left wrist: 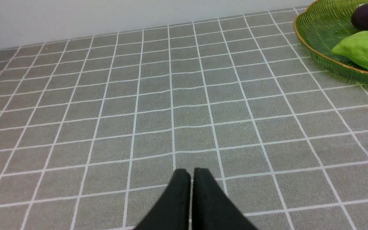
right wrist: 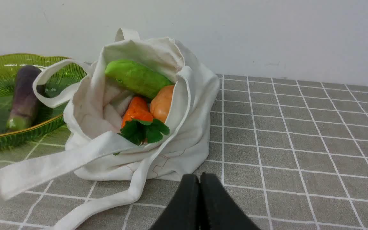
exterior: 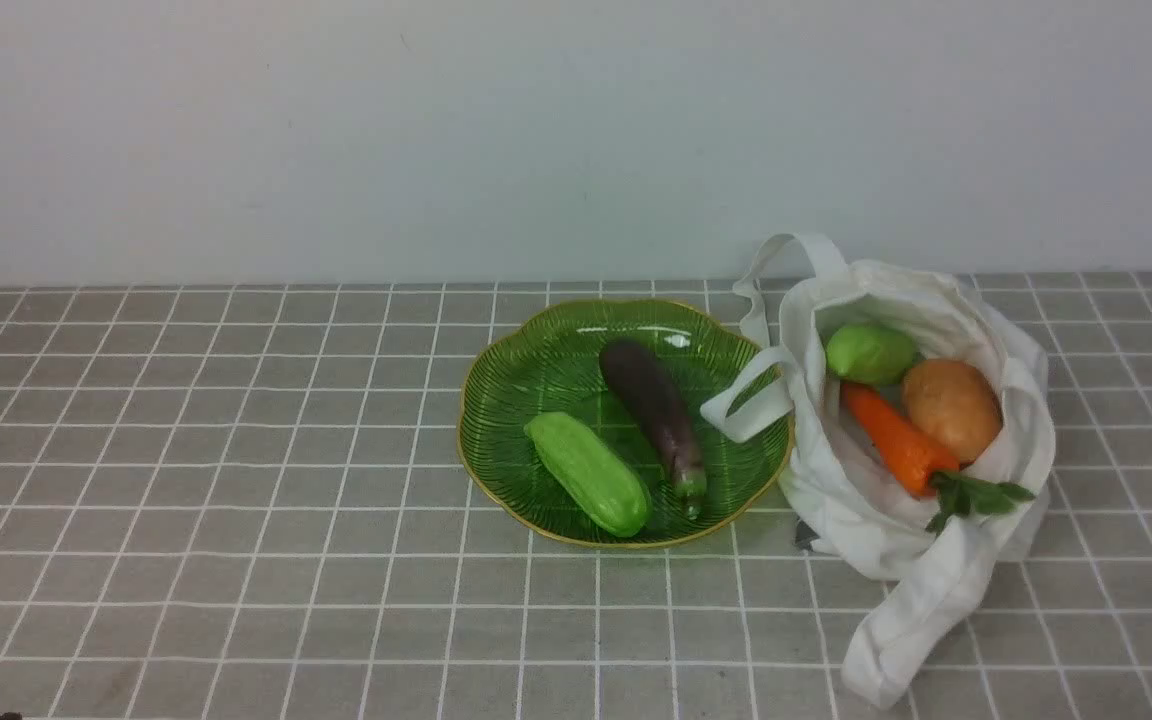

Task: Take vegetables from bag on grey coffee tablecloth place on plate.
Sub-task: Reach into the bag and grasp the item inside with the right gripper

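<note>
The white bag (exterior: 936, 540) lies open on the grey grid tablecloth (exterior: 236, 450), right of the green plate (exterior: 506, 380). In it are a light-green vegetable (exterior: 871, 352), a tan potato (exterior: 951, 408) and an orange carrot (exterior: 898, 440) with green leaves. They also show in the right wrist view: green one (right wrist: 136, 78), potato (right wrist: 161, 103), carrot (right wrist: 136, 110). The plate holds a light-green gourd (exterior: 588, 473) and a purple eggplant (exterior: 654, 405). My right gripper (right wrist: 199, 179) is shut and empty, just in front of the bag. My left gripper (left wrist: 191, 174) is shut and empty over bare cloth, left of the plate (left wrist: 318, 52).
A white wall (exterior: 576, 130) rises right behind the table. One bag strap (exterior: 751, 405) lies over the plate's right rim; another strap (exterior: 911, 630) trails toward the front edge. Neither arm shows in the front view.
</note>
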